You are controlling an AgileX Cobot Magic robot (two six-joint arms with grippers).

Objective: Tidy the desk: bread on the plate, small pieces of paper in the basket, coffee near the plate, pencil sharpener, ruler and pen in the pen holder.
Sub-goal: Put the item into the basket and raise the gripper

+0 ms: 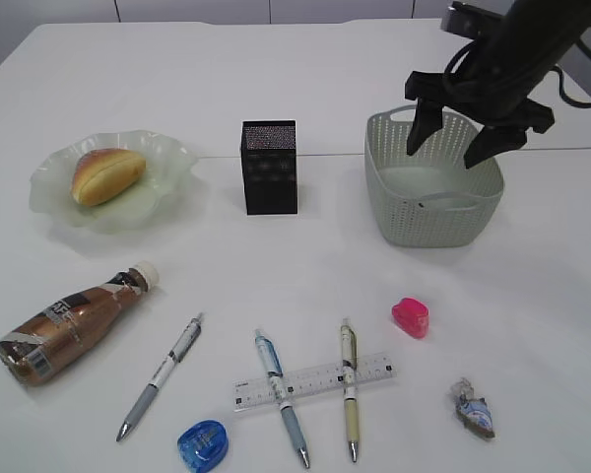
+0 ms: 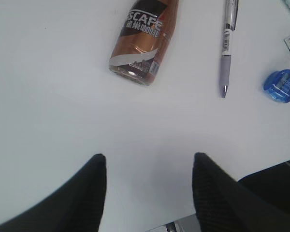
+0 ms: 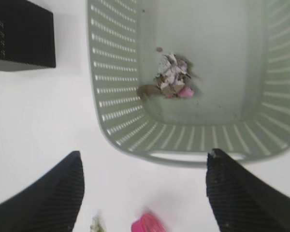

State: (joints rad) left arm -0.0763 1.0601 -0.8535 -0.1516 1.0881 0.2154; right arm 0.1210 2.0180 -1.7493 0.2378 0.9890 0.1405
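Note:
The bread (image 1: 106, 174) lies on the green plate (image 1: 172, 156) at the left. The coffee bottle (image 1: 69, 323) lies on its side at front left; it also shows in the left wrist view (image 2: 145, 38). Three pens (image 1: 162, 375) (image 1: 280, 394) (image 1: 349, 384), a clear ruler (image 1: 315, 381), a blue sharpener (image 1: 203, 444) and a pink sharpener (image 1: 411, 317) lie at the front. A crumpled paper (image 1: 472, 408) lies at front right; another (image 3: 173, 76) lies in the basket (image 1: 399, 207). The black pen holder (image 1: 270, 168) stands mid-table. My right gripper (image 1: 453, 138) is open and empty above the basket. My left gripper (image 2: 147, 162) is open and empty.
In the left wrist view the purple-grip pen (image 2: 226, 48) and the blue sharpener (image 2: 282, 85) lie right of the bottle. In the right wrist view the pen holder (image 3: 19, 34) stands left of the basket and the pink sharpener (image 3: 150, 224) lies near its front rim.

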